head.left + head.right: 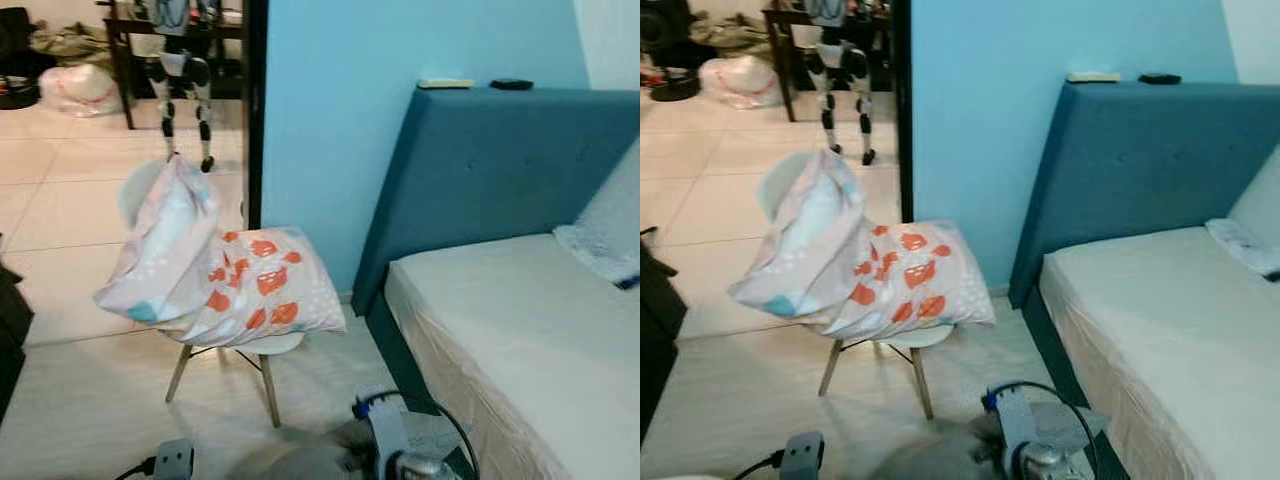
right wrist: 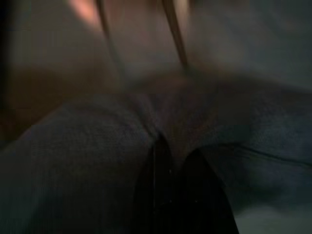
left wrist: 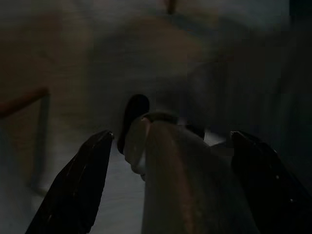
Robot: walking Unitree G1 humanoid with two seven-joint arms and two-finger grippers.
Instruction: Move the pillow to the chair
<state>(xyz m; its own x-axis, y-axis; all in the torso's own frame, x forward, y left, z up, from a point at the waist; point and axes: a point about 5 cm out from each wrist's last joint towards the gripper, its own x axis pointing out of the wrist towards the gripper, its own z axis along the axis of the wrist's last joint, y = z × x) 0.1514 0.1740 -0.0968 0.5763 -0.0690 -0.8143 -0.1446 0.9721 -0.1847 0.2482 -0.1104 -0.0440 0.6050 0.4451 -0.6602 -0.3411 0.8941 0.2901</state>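
On the chair (image 1: 262, 346) lies the pillow (image 1: 225, 272), covering the whole seat. Its cover is pale with orange-red shapes and some light blue patches. One end of the pillow stands up against the white chair back; the other end lies flat and overhangs the seat on the bed side. The chair has slim wooden legs and stands on a light floor (image 1: 90, 400).

Bed (image 1: 530, 340): to the robot's right of the chair, with a bare cream mattress and a blue padded headboard (image 1: 500, 170). Two small flat things rest on top of the headboard, one pale and one dark. A light flat thing lies at the far right end.

Wall (image 1: 400, 60): light blue, behind the chair. A dark door frame sits beside it, with a tiled room beyond.

Left gripper (image 3: 165, 180): the left wrist view is dark. Two black fingers (image 3: 75, 185) stand well apart, with a grey rounded part between them, and nothing is held.

Right gripper (image 2: 178, 195): the right wrist view is dark and blurred. Black fingers lie close together against grey fabric; I cannot tell whether they grip anything.
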